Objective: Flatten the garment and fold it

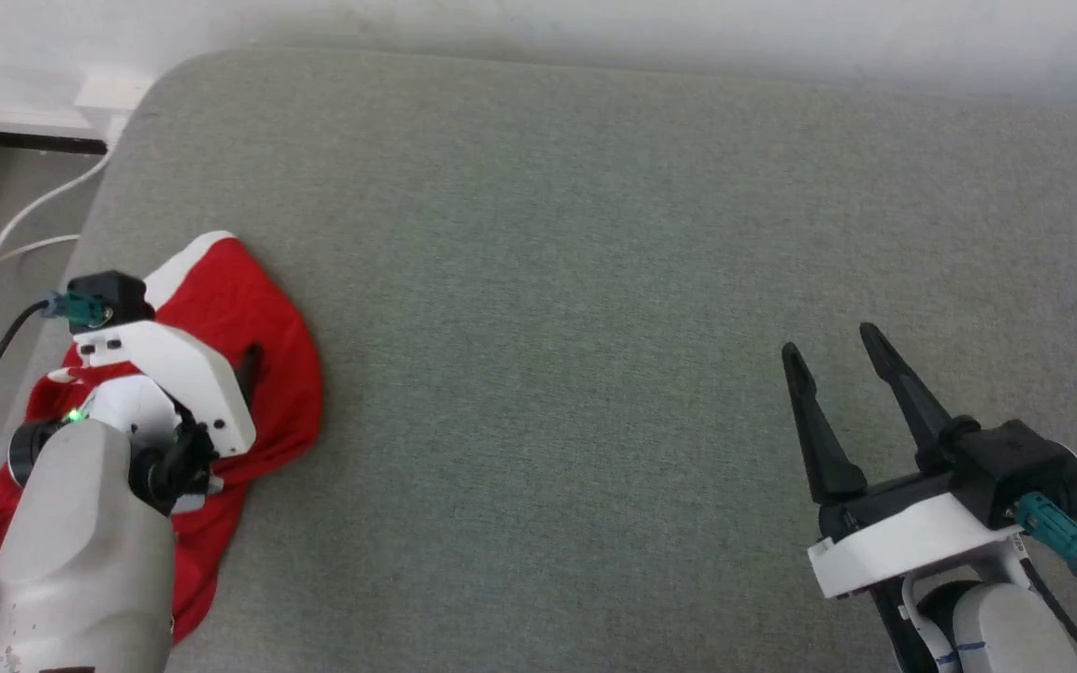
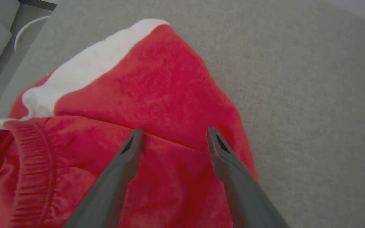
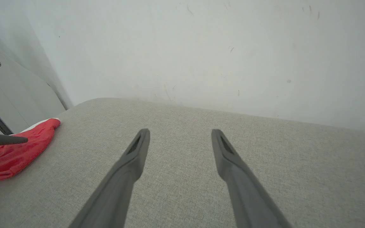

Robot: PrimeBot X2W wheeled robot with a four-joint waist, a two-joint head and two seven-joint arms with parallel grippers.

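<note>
The garment is bright red with a white band and lies crumpled at the left edge of the grey padded surface. My left gripper hovers open just over it, both fingers spread above a fold of red cloth, with nothing between them. The ribbed waistband shows at the lower left of the left wrist view. In the head view the left wrist covers the middle of the garment. My right gripper stands open over bare surface at the lower right, far from the garment.
The surface's rounded left edge runs right beside the garment. White cables lie on the floor beyond it. A pale wall stands behind the far edge. A dark finger of the left gripper shows over the red cloth.
</note>
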